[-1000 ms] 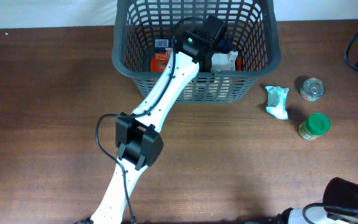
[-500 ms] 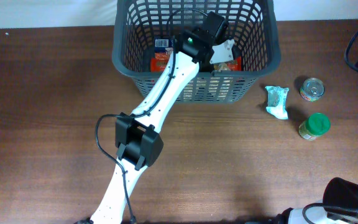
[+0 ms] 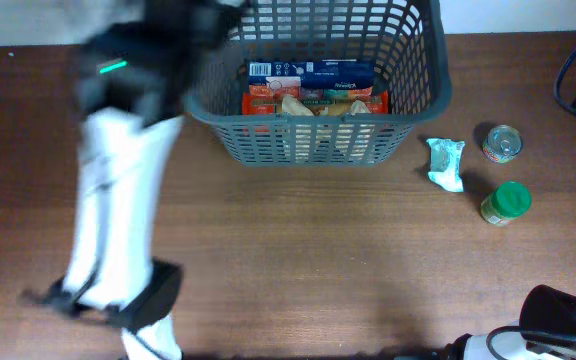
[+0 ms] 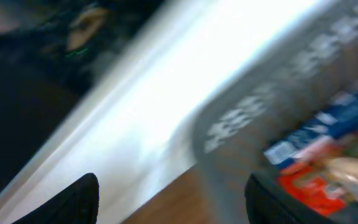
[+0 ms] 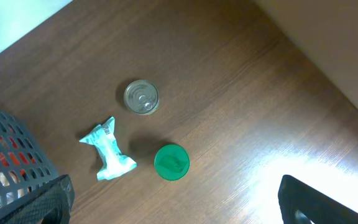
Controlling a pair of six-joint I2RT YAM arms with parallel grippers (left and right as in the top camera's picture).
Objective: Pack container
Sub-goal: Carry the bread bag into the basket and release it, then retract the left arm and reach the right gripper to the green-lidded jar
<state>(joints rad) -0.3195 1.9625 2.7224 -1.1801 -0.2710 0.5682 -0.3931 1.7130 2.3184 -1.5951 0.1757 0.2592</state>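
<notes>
The container stands at the far edge of the table, right of centre, in the overhead view. The left arm, inside it half a second ago, is now swung out to the left in a blur. That uncovers a blue box and red packets inside, so we judge that drop done. A white packet, a can and a green-lidded jar wait to its right, near its wall but apart.

From the left wrist, badly smeared, the left gripper shows spread fingers with nothing between.

From the right wrist, the right gripper hangs wide open and empty above those three, with bare table around them.
</notes>
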